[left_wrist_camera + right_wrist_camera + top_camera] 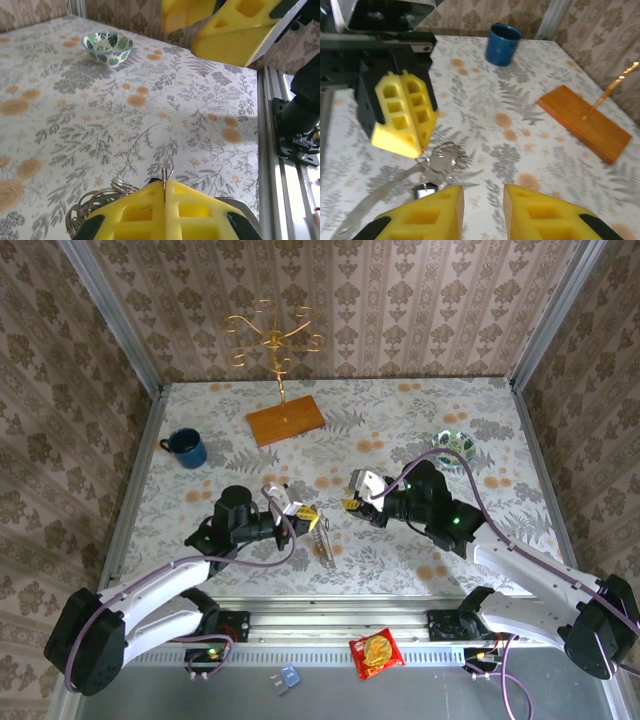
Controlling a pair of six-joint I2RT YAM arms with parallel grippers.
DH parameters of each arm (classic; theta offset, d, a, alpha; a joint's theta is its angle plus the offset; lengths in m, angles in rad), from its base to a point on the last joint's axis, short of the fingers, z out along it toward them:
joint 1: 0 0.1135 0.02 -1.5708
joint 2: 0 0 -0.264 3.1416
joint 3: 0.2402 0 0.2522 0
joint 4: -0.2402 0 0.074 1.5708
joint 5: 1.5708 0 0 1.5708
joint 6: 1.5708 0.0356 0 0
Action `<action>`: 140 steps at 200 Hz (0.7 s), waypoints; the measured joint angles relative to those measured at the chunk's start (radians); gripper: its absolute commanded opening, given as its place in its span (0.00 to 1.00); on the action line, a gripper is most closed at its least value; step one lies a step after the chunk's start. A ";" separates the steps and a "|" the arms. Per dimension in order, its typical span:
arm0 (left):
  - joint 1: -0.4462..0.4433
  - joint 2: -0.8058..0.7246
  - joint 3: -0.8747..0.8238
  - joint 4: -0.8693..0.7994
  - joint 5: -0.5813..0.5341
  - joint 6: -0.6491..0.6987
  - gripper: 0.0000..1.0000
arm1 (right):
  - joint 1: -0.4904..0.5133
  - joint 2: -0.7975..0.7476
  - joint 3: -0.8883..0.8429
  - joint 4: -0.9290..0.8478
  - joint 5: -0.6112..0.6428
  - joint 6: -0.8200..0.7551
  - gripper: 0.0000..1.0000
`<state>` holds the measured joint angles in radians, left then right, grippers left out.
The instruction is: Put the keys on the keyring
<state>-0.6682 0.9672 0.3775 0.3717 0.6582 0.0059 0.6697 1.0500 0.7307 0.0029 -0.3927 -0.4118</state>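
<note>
Two claws meet mid-way across the counter [420, 430]. The left claw [164, 186] is clenched on the keyring [442, 159], pinching its wire at the tips. The right claw [482, 210] is released, jaws apart, just right of it.

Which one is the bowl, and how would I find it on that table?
Start at the flowery table and look toward its right edge, about halfway back. The bowl sits there, small and round. Its green leaf pattern sets it apart from the plain blue mug on the left side.
</note>
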 measured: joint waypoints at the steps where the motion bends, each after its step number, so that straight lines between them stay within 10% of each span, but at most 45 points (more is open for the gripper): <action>1: 0.000 0.000 -0.001 0.002 0.000 0.001 0.00 | 0.000 0.002 0.000 0.000 -0.007 0.002 0.28; 46: 0.000 -0.008 -0.016 0.078 0.015 0.067 0.00 | 0.022 0.080 0.000 0.002 -0.121 0.093 0.30; 140: -0.006 -0.007 -0.024 0.153 0.013 0.077 0.00 | 0.116 0.108 -0.046 0.070 0.071 0.076 0.26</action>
<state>-0.6746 0.9600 0.3531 0.5251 0.6708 0.0826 0.7853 1.1580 0.6846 0.0727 -0.3214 -0.3355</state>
